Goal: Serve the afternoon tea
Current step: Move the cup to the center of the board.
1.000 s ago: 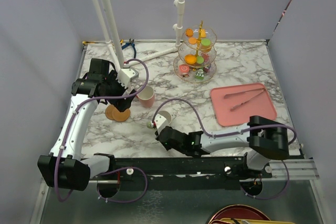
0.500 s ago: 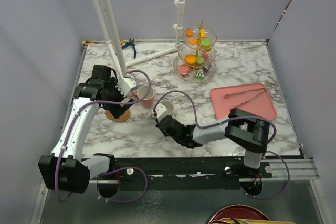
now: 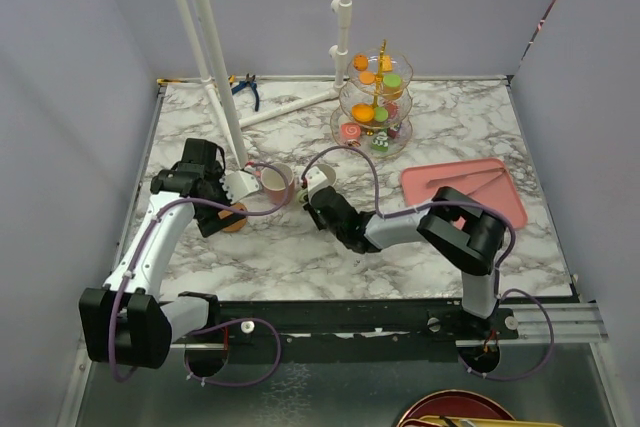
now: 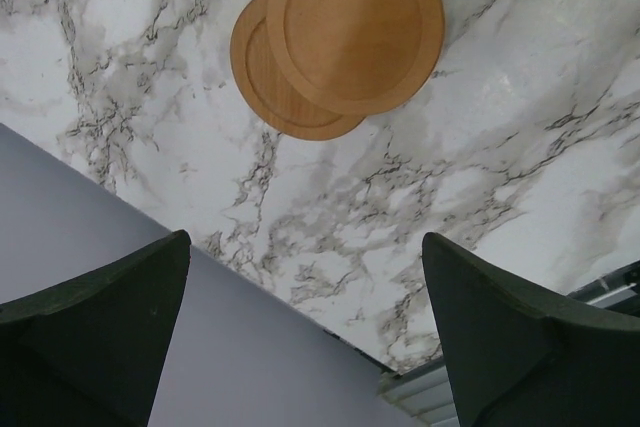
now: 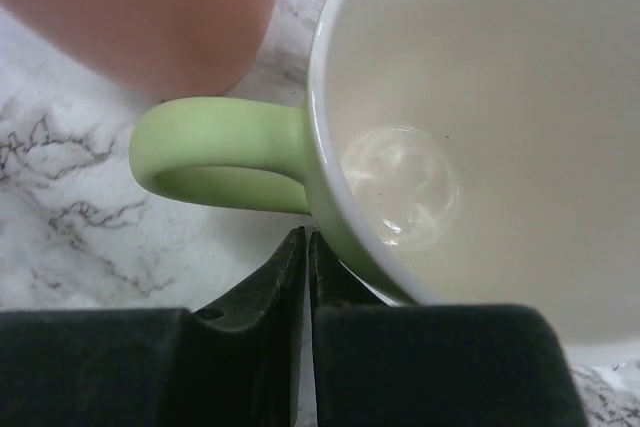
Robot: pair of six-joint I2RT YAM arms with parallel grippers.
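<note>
Glossy white marble table (image 3: pixel 470 127), grey-veined. The left tool (image 4: pixel 305 247) is held wide open, with two round, smooth wooden coasters (image 4: pixel 340 32), overlapped, seen just ahead of it. The right tool (image 5: pixel 308 247) is pinched closed, tips set against the glazed pale-green mug (image 5: pixel 480 97) right under its looped handle (image 5: pixel 200 152); a rounded pink mug (image 5: pixel 150 7) is seen just beyond.

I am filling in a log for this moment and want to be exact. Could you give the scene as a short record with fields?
left gripper: open, holds nothing, coasters ahead of its fingers
right gripper: shut, tips against the pale-green mug just below its handle
pale-green mug: upright, empty, close beside the pink mug
coasters: two, overlapping, nothing on them
three-tier stand: far side of the table, sweets on every tier
pink tray: right of the mugs
</note>
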